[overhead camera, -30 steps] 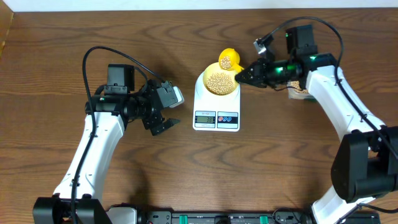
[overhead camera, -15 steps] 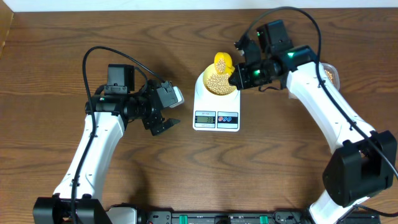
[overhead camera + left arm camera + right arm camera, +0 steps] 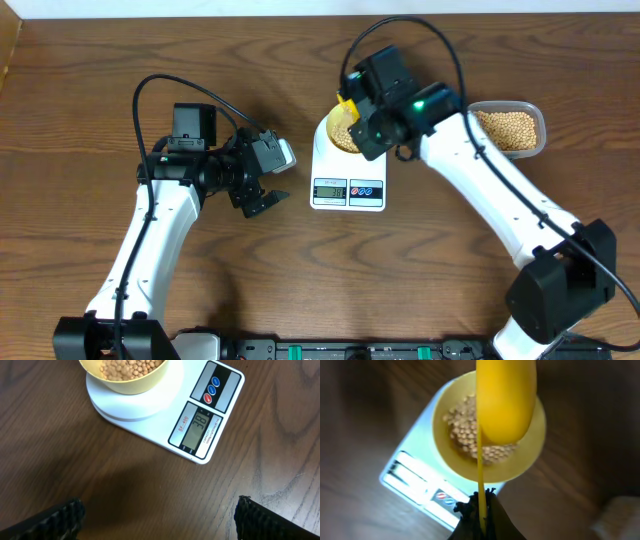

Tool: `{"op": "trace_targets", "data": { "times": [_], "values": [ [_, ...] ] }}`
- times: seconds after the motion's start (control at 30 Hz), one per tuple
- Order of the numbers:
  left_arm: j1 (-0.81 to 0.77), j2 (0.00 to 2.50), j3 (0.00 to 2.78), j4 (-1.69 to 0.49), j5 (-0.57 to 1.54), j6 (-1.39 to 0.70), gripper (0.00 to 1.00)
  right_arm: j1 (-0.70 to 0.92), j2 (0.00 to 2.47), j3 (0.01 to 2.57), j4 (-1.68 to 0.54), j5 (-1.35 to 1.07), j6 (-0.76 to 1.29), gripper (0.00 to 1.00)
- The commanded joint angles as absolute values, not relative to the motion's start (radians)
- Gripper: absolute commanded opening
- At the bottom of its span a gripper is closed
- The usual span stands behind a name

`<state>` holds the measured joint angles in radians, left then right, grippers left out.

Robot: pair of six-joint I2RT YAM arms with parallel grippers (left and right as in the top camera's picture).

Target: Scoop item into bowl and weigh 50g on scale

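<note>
Where beans (image 3: 131, 367) heap, one bowl (image 3: 135, 385), one scale (image 3: 145, 417)

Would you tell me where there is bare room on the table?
Bare wood lies in front of the white digital scale toward the near edge, and far left. Crowded around the round pale-yellow bowl, under the right arm.

Dark brown wooden table (image 3: 80, 250), grain running from nine to three o'clock, filling nearly the whole overhead view. Along its far edge at twelve o'clock, a pale strip (image 3: 200, 8). At two o'clock, a clear rounded-rectangular plastic tub (image 3: 543, 128). In the right wrist view, a bright yellow scoop (image 3: 506, 400), smooth back of its cup showing at twelve o'clock, thin handle running down toward six.
</note>
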<state>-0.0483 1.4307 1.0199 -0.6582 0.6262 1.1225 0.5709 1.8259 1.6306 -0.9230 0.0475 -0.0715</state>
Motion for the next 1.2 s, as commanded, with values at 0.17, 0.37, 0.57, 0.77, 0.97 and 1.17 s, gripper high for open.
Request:
{"op": "trace_targets", "data": {
  "times": [0.17,0.37,0.57,0.77,0.97,1.17],
  "values": [
    [-0.045,1.418,1.023,-0.662,0.642,1.114,0.98,0.631,1.835,1.654,-0.922,0.286,-0.147,0.01],
    [-0.045,1.418,1.023,-0.662,0.642,1.114,0.98,0.631,1.835,1.654,-0.922,0.281,-0.147,0.01],
    [-0.045,1.418,1.023,-0.662,0.643,1.114,0.98,0.625,1.835,1.654,-0.918,0.245,-0.117,0.01],
    [-0.045,1.418,1.023,-0.662,0.642,1.114,0.98,0.566,1.829,1.656,-0.916,0.070,-0.067,0.01],
    [-0.045,1.418,1.023,-0.662,0.642,1.114,0.98,0.433,1.780,1.679,-0.917,-0.159,-0.016,0.01],
    [-0.045,1.418,1.023,-0.662,0.642,1.114,0.97,0.282,1.699,1.686,-0.937,-0.246,0.031,0.01]
  ]
}}
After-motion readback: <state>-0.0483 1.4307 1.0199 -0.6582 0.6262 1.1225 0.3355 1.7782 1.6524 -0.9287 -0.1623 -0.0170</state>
